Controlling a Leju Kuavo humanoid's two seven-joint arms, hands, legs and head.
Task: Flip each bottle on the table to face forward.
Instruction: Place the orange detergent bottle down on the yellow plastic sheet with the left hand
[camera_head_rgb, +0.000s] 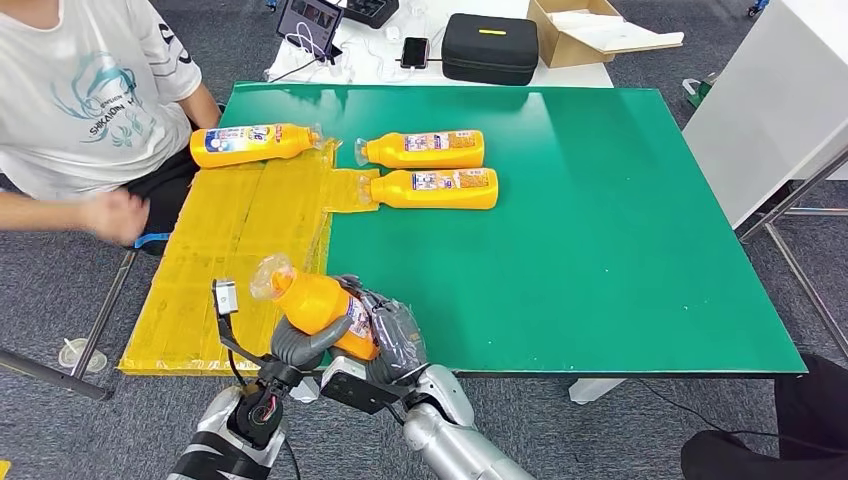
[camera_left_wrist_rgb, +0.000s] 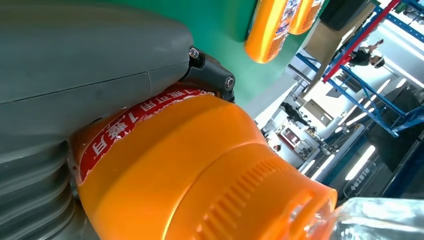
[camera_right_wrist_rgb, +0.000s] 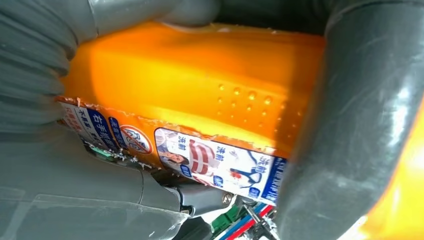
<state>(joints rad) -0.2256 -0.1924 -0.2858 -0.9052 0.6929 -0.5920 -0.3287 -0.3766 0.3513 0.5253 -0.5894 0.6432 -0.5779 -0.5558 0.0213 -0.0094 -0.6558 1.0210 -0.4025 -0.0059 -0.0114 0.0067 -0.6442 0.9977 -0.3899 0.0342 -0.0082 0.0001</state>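
Bottle (camera_head_rgb: 318, 305) of orange plastic sits lifted above the near edge of the green desk (camera_head_rgb: 620, 230), clear cap tilted up and away to the left; both robot hands are at it, the left robot hand (camera_head_rgb: 300, 345) wrapping it from beneath, the right robot hand (camera_head_rgb: 395, 335) letting go of its base end; its label shows in the right wrist view; three more orange bottles lie on their sides farther back, one (camera_head_rgb: 255, 143) on the yellow sheet (camera_head_rgb: 225, 255), two (camera_head_rgb: 425, 149) (camera_head_rgb: 435, 188) side by side on the green; a person's hand (camera_head_rgb: 118, 215) hovers beside the desk's left edge.
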